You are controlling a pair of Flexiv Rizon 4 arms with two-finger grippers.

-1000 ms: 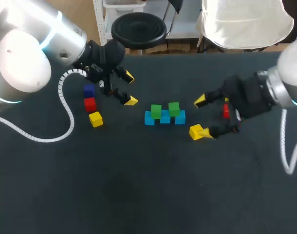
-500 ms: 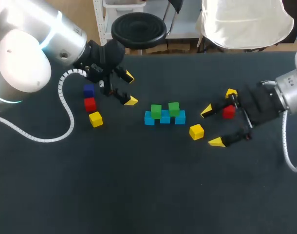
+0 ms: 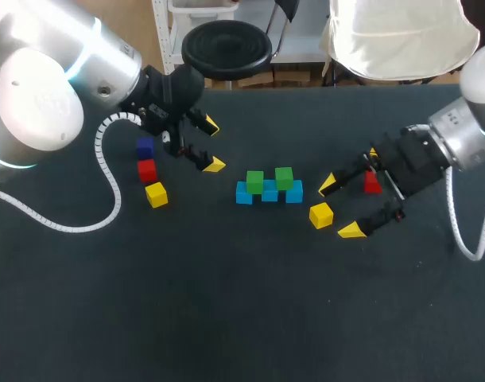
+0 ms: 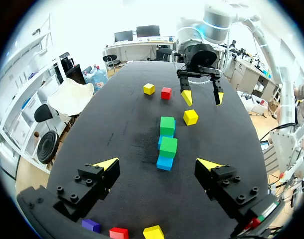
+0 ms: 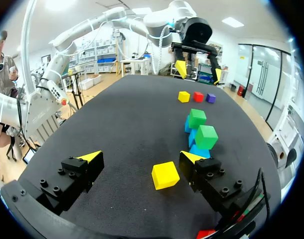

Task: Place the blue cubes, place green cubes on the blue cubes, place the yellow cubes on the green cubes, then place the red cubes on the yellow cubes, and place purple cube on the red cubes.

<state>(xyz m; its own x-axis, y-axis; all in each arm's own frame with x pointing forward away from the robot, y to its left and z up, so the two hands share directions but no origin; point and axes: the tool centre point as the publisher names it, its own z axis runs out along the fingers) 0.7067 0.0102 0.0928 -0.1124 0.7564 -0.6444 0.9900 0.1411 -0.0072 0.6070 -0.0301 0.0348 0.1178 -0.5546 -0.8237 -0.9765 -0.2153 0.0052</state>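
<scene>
The loose yellow cube [image 3: 321,215] is found just ahead of the right gripper [image 3: 340,207], whose empty fingers are spread wide, near the blue cubes [image 3: 269,192]. The left gripper [image 3: 213,146], likewise open, is held farther off.

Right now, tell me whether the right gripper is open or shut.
Open. The right gripper has its yellow fingertips wide apart; the yellow cube lies on the table by them, not clamped.

My left tool [image 3: 212,145] hangs gaping wide; my right tool [image 3: 340,208] faces it, spread just as wide.
</scene>
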